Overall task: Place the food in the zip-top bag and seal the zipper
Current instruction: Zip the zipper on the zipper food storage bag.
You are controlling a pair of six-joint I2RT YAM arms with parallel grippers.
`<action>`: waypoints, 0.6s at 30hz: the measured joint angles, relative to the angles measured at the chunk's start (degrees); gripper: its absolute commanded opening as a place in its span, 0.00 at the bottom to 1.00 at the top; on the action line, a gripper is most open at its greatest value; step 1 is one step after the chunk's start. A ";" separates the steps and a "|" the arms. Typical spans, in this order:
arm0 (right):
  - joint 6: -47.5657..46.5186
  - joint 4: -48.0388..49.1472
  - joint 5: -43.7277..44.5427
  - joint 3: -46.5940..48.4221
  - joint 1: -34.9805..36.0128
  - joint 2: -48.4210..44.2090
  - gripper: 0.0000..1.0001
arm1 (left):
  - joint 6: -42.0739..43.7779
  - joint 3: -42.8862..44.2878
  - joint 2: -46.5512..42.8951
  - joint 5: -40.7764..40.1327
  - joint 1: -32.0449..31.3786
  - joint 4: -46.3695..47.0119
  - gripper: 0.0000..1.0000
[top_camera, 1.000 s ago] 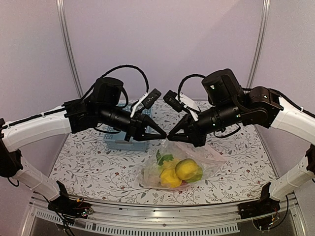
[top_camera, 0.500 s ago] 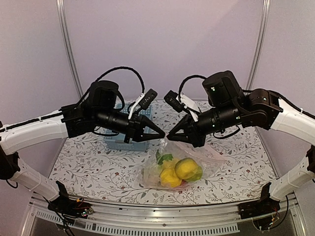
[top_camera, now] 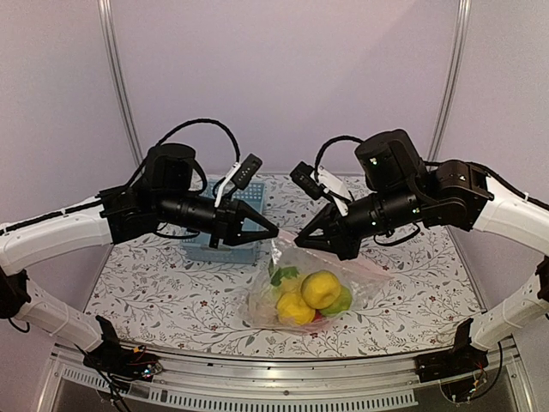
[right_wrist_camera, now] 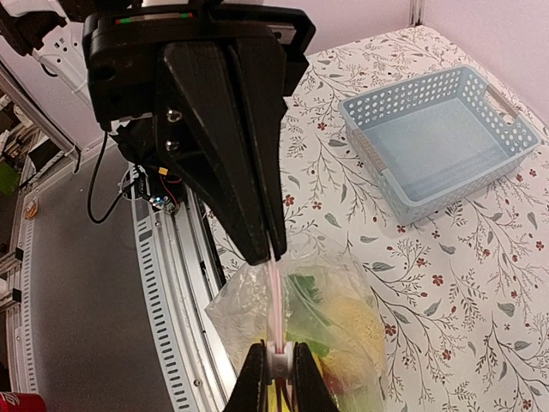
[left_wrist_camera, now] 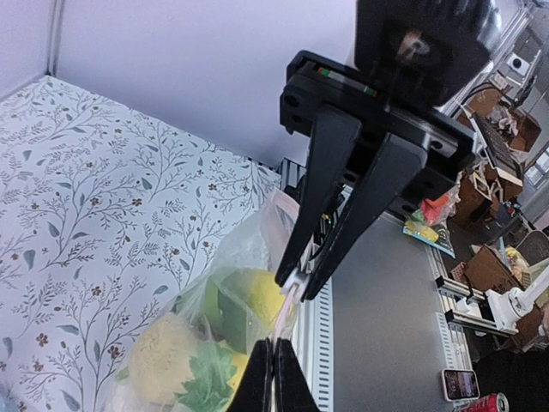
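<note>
From above, the zip-top bag (top_camera: pixel 364 273) lies on the floral table (top_camera: pixel 146 283), in front of the light-blue basket (top_camera: pixel 214 251) and to its right. The bag's mouth is raised toward the basket. Two yellow lemons (top_camera: pixel 320 288) and a green leafy piece (top_camera: pixel 285 276) show through the plastic. The left gripper (top_camera: pixel 273 232) hangs by the basket's right front corner, and the right gripper (top_camera: pixel 300 240) faces it across a small gap on the side away from the basket.

In the left wrist view, the left fingers are pressed together on the zipper (left_wrist_camera: pixel 286 313), and the right gripper pinches the same strip just beyond.

In the right wrist view, the pale strip runs straight between both pinching tips, with the basket beyond the bag.
</note>
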 measured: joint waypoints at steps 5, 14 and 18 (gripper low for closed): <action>0.37 0.09 0.63 -0.76 -0.11 -0.42 0.00 | -0.81 -1.36 -1.84 -0.83 1.46 0.09 0.00; 1.29 -0.39 1.38 -2.12 -0.37 -1.33 0.00 | -2.84 -3.78 -4.48 -2.73 4.42 0.55 0.00; 1.44 -1.05 1.92 -2.43 -0.37 -1.66 0.00 | -4.33 -4.79 -5.29 -4.13 6.23 0.63 0.00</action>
